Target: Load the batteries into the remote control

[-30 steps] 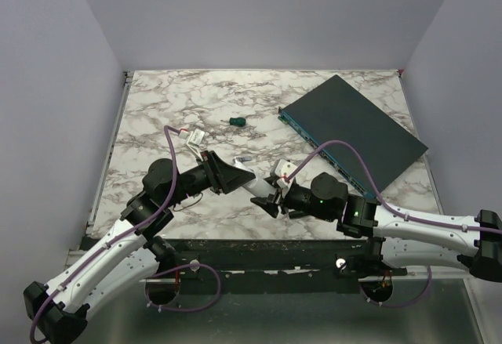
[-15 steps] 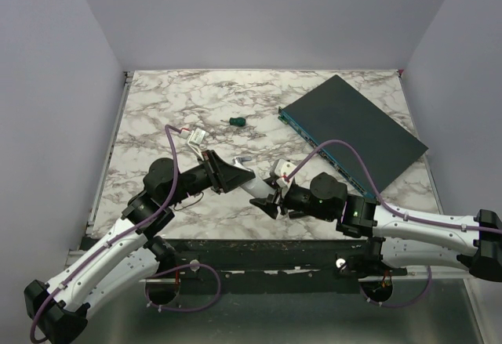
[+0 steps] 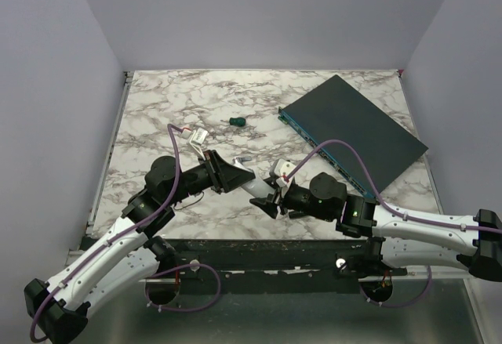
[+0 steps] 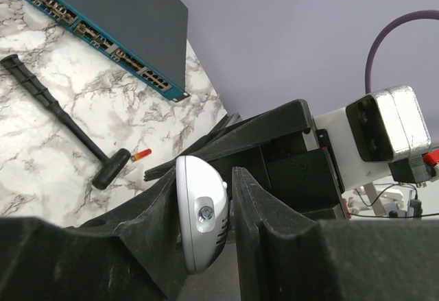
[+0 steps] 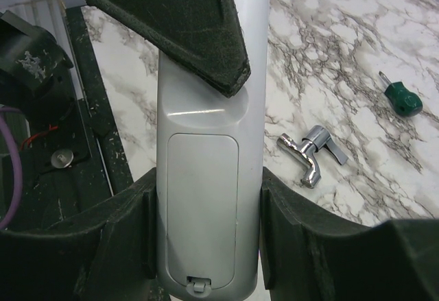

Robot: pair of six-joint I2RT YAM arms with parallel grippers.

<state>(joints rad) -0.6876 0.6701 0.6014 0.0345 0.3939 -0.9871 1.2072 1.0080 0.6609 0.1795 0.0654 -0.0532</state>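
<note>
Remote (image 5: 206,109): near the table's 6 o'clock edge, apparently lifted, spanning both grippers.
Left gripper (image 4: 204,177): clamped on one end of the remote.
Right gripper (image 5: 206,195): clamped on the other end; cover (image 5: 204,219) shut, facing its camera.
Battery (image 4: 140,154): on the table, 10 o'clock from the remote in the left wrist view, just beside a black tool (image 4: 62,116).
Risk 1: neither gripper is free for the cover or battery. Releasing one leaves a smooth shell pinched at one end, likely to pivot or slip.
Risk 2: opposed pulls could twist the remote.

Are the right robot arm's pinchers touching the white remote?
Touching. The right wrist view shows the flat white plastic remote control wedged in the right gripper, with both black fingers pressed against its sides.
</note>
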